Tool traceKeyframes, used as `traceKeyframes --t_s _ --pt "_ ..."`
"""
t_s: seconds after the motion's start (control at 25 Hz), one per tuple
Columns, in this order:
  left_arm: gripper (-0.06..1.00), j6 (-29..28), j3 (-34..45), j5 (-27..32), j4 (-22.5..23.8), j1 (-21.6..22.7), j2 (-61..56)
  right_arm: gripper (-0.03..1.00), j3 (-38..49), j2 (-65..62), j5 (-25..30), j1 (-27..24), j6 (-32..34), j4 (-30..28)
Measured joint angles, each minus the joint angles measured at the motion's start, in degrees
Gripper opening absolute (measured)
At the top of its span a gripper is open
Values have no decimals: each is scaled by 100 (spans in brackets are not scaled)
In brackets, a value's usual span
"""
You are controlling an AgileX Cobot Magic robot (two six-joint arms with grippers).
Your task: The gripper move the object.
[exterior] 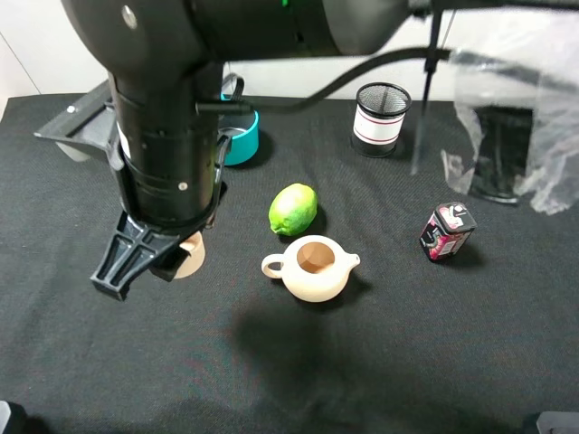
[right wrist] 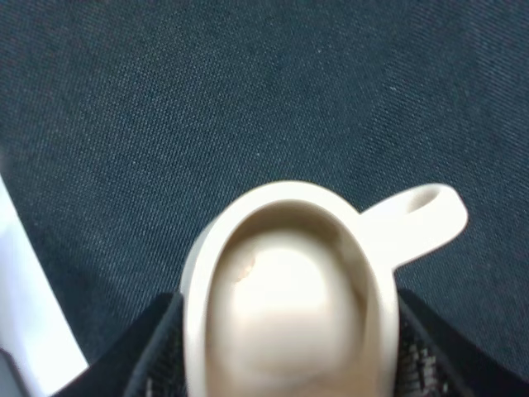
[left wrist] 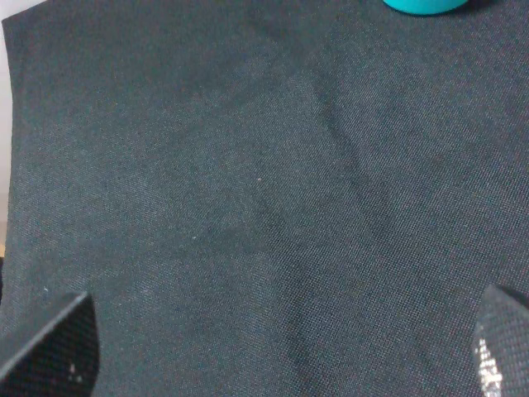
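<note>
Right hand [exterior: 145, 267] is clamped on the cup [right wrist: 285, 289], a finger on either side of its wall, handle poking free. It's at nine o'clock from the teapot [exterior: 314, 267], well above the black worktop [exterior: 407, 344]. The grasp looks made; carry and set-down remain. Left hand [left wrist: 277, 356] is spread, empty.

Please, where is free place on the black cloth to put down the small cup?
Bare cloth lies wide in front of the teapot, and between the teapot and the pink container. It is crowded around the lime and the teal bowl, close to the right pincer holding the cup.
</note>
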Motion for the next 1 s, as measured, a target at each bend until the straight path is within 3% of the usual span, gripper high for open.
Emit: traceKeyframes --t_s 0.32,1.0 --pt "96 0 0 0 0 0 0 37 -405 0 766 -299 214 17" --pt "96 0 0 0 0 0 0 37 -461 -317 869 -1268 389 36"
